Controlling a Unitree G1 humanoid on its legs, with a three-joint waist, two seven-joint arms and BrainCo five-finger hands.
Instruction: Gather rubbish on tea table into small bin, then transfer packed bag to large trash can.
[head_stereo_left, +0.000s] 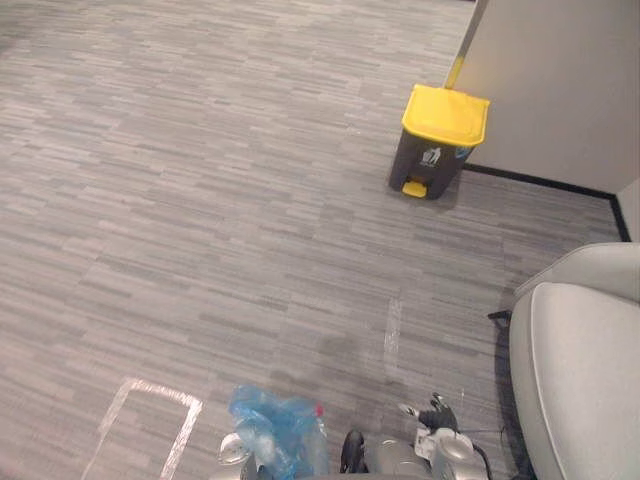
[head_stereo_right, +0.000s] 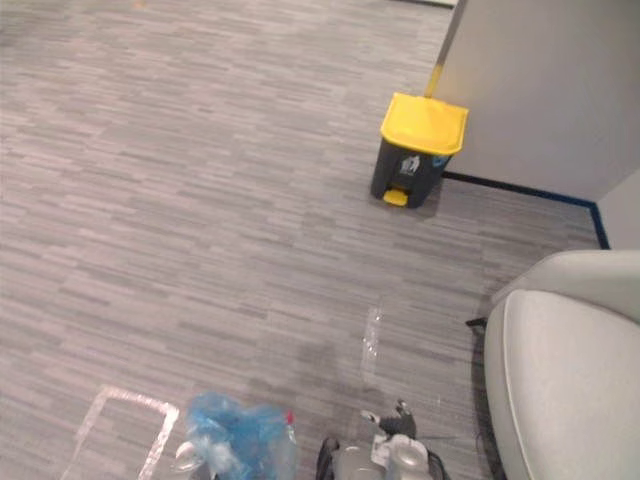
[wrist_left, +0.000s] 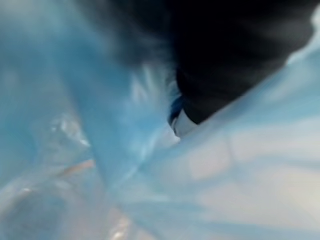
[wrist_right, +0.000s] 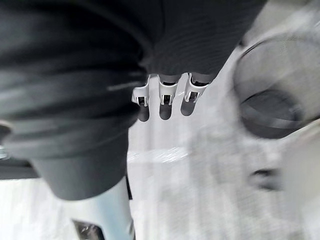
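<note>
Blue bag (head_stereo_left: 278, 438): translucent film, bunched, pale contents and a red speck inside; hard against the left hand (head_stereo_left: 232, 452) on its inner side, carried low over the carpet floor (head_stereo_left: 200, 200)

Left hand: pressed into the film; whether clamped on the bag or merely touching it cannot be told

Right hand (head_stereo_left: 436, 416): beyond the bag from the left hand, apart from it, empty; fingers (wrist_right: 165, 97) loosely extended in a row, curled round nothing

Large trash can (head_stereo_left: 438, 140): dark body, yellow lid down, yellow pedal facing back toward the hands; upright by the wall (head_stereo_left: 560, 90); well ahead of both hands, ahead and rightward of the left hand, almost straight ahead of the right, so nearer the empty hand than the loaded one. Judged: bag due forward and to the right, shut lid to be raised first

Grey seat (head_stereo_left: 580, 370): just outside the right hand

Views: head views giving bearing and gap to the can; left wrist view giving film at close range against a dark mass; right wrist view giving the finger row, unreadable from the head
</note>
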